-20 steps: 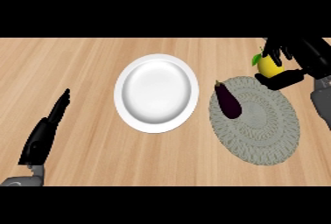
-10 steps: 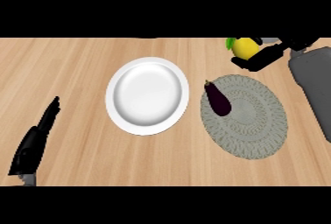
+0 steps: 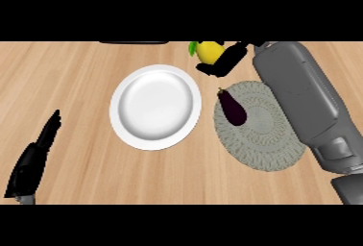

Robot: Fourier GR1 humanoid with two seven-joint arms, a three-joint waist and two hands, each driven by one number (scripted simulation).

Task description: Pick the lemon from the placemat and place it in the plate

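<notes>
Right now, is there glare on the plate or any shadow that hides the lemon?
Head view: the plate is evenly lit, no glare, only soft grey shading in its middle. Head view: no shadow hides the lemon; the black right hand curls over part of it. Head view: the left hand, lower left, reads as a flat dark shape.

A round white plate [image 3: 154, 106] lies at the middle of the wooden desk [image 3: 71, 72]. Just to its right lies a round grey woven placemat [image 3: 266, 139], the two edges close but apart. A dark purple eggplant [image 3: 233, 108] lies on the placemat's left part, on the side facing the plate. Behind the plate's far right rim, off the placemat, is a yellow lemon [image 3: 208, 50], with the black right hand [image 3: 228, 61] curled round it. The right forearm crosses over the placemat's right side. The black left hand [image 3: 35, 161] rests at the near left, well apart from the plate.
</notes>
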